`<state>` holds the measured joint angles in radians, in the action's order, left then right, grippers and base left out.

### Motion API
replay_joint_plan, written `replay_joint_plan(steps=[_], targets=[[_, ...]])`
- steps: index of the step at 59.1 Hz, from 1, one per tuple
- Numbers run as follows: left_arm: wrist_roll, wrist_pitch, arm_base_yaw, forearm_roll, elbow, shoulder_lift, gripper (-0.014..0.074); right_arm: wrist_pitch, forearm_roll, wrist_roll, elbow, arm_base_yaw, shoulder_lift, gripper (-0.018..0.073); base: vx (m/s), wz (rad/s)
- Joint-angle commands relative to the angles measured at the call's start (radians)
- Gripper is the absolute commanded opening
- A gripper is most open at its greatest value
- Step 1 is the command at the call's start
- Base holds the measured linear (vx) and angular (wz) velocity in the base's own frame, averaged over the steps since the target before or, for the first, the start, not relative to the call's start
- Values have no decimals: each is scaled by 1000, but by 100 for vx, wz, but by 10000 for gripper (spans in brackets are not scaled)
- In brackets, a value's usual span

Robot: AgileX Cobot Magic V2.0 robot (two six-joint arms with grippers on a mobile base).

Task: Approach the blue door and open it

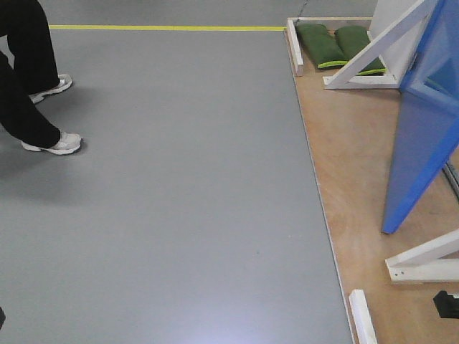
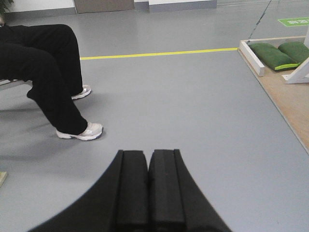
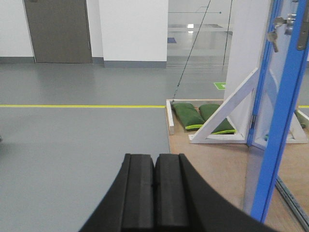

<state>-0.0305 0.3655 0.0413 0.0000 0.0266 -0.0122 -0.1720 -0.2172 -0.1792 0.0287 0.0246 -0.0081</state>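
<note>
Blue door point(image 1: 423, 143), grey floor point(image 1: 179, 215), yellow line point(image 1: 165, 28), green sandbags point(image 1: 319, 43).

Looks like a robotics test hall or lab, not a home. Wide seamless grey floor point(image 1: 179, 179) marked with a yellow tape line point(image 1: 165, 28). Free-standing blue door point(image 1: 423, 122) on a plywood platform point(image 1: 344, 158), propped by white wooden braces point(image 1: 380, 43), weighted with green sandbags point(image 1: 323, 44). Plain white walls point(image 3: 133, 29), grey service door point(image 3: 58, 29) behind.
</note>
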Motion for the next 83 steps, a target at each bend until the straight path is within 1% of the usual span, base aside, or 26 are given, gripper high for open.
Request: replay_joint_plan(steps=[1,55,83], targets=[[3,-78,1,0,4,-14,70,76,-12,4,21,3,-19,6,44,-2],[3,-78,1,0,4,-14,70,73,-12,4,21,3,-19,6,39,-8],[3,-78,1,0,4,-14,70,73,-12,4,21,3,-19,6,23,-3]])
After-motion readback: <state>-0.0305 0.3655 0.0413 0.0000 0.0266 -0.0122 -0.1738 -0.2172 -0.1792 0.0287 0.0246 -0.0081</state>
